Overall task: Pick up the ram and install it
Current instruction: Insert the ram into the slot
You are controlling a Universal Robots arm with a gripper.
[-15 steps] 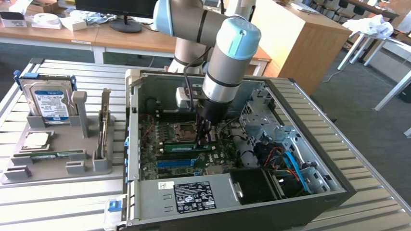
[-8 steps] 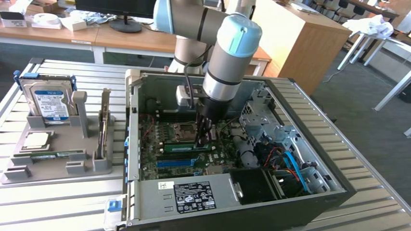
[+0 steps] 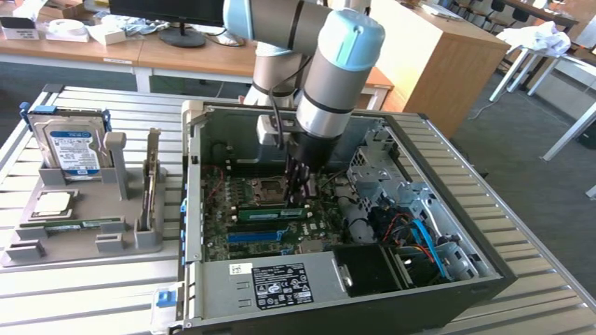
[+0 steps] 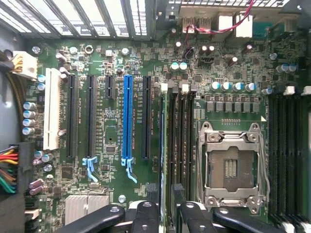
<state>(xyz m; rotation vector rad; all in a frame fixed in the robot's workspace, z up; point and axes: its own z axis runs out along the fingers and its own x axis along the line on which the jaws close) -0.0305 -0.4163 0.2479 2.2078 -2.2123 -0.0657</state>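
Installation step in hand: tool [image 3: 299, 199] down inside computer case [image 3: 484, 279], part open, fingers either side of ram [image 3: 270, 213], edge-on at memory slots [image 4: 177, 141] beside processor socket [image 4: 233, 167]. Seating calls for square alignment, straight even push

- Carrying everything: a slatted metal table [image 3: 112, 105], ribs running across the exterior view.
- Lying directly on it, toward the exterior view's right: an open computer case [image 3: 484, 244], on its side, motherboard [image 3: 270, 216] facing up.
- Sitting on it, toward the exterior view's left, just beside the case: a grey holder tray [image 3: 84, 248].
- Standing upright in the tray's back slot: a hard drive [image 3: 75, 146] with a blue-white label.
- Lying flat in the tray, in front of the drive: a square silver chip [image 3: 53, 203].
- Resting at the table's near edge, by the case corner: a small blue clip [image 3: 166, 299].
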